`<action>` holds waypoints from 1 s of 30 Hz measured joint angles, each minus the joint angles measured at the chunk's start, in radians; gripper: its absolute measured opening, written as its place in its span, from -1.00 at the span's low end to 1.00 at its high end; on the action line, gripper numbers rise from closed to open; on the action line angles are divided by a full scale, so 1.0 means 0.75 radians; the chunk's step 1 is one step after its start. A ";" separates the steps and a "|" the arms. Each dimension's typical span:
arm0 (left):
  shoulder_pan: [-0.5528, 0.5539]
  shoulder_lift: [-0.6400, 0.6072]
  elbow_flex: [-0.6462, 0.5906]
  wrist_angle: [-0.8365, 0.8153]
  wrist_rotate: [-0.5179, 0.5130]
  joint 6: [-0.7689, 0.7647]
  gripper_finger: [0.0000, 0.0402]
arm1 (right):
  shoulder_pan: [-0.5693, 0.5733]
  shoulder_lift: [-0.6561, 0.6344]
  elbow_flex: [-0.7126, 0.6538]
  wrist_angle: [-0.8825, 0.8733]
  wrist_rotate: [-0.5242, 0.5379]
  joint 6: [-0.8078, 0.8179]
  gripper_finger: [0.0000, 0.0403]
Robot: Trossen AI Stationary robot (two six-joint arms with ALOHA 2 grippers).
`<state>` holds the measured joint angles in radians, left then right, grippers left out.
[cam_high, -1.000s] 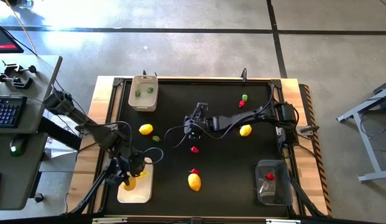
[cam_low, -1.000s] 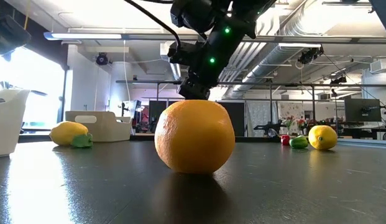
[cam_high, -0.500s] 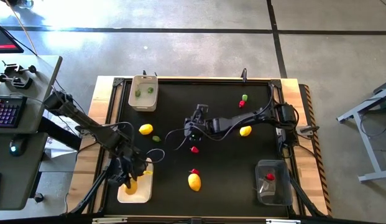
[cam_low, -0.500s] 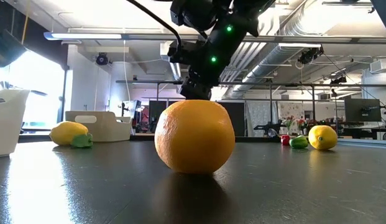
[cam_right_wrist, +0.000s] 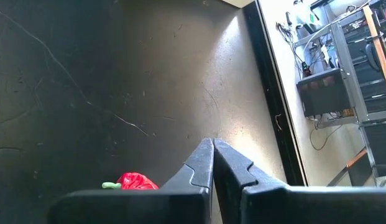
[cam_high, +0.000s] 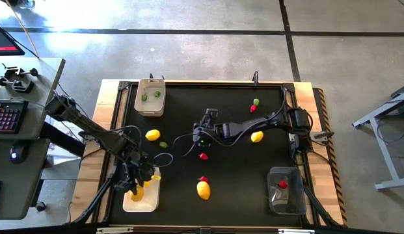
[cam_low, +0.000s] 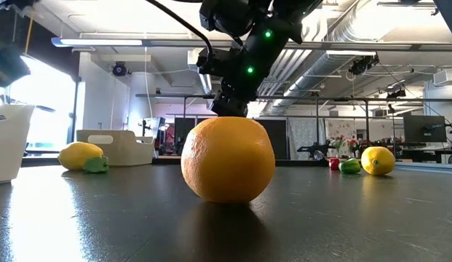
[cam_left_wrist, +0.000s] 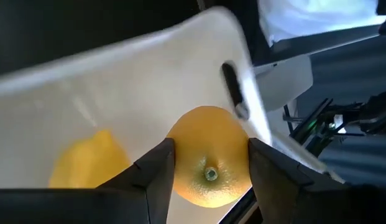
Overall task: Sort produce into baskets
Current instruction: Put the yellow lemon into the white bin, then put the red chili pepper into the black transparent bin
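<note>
My left gripper (cam_high: 138, 182) is over the white tray (cam_high: 148, 201) at the table's near left, shut on a round yellow-orange fruit (cam_left_wrist: 208, 165). A second yellow fruit (cam_left_wrist: 87, 165) lies in the tray. My right gripper (cam_high: 200, 138) is shut and empty near the table's middle, with a red piece (cam_high: 203, 156) on the mat just nearer than it. That red piece also shows in the right wrist view (cam_right_wrist: 135, 182). The gripper's fingers (cam_right_wrist: 212, 155) are pressed together. My left gripper pinches the yellow-orange fruit between its two fingers (cam_left_wrist: 156, 171), one on each of two opposite sides (cam_left_wrist: 180, 155). The fingers point down from above, and the fruit's stem dimple faces the wrist camera. The fruit is over the tray, beside one wall. Whether it touches the tray's floor I cannot tell.
Loose on the mat are lemons (cam_high: 152, 135) (cam_high: 257, 136) (cam_high: 203, 190), a green piece (cam_high: 163, 145), and red and green pieces (cam_high: 254, 106) at the far right. The beige tub (cam_high: 150, 104) holds green pieces. The transparent bin (cam_high: 284, 195) holds a red piece.
In the low view the left arm has sunk a little over the white tray, still holding the fruit. My right gripper has kept still.
</note>
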<state>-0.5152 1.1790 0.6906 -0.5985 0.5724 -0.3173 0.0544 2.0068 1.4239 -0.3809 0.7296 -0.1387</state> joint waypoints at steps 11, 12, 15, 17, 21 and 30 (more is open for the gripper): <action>-0.001 0.001 -0.074 0.055 0.031 -0.034 -0.20 | 0.001 0.000 0.000 -0.006 0.000 0.000 -1.00; -0.001 0.001 -0.075 0.047 0.032 -0.054 -0.20 | 0.001 0.000 0.000 -0.012 0.000 -0.001 -1.00; -0.001 0.001 -0.075 0.044 0.022 -0.097 -0.15 | 0.001 0.000 0.000 -0.041 0.000 -0.001 -1.00; -0.001 0.001 -0.075 0.044 0.008 -0.121 -0.10 | 0.001 0.001 0.000 -0.045 0.000 -0.001 -1.00; -0.001 0.001 -0.074 0.035 -0.007 -0.157 0.00 | 0.001 0.001 0.000 -0.049 -0.001 -0.003 -1.00; 0.000 -0.004 0.048 -0.166 -0.041 -0.043 0.05 | 0.016 -0.003 0.001 -0.028 -0.007 -0.038 -1.00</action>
<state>-0.5154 1.1756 0.7262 -0.7227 0.5417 -0.3494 0.0667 2.0048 1.4242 -0.4018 0.7242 -0.1668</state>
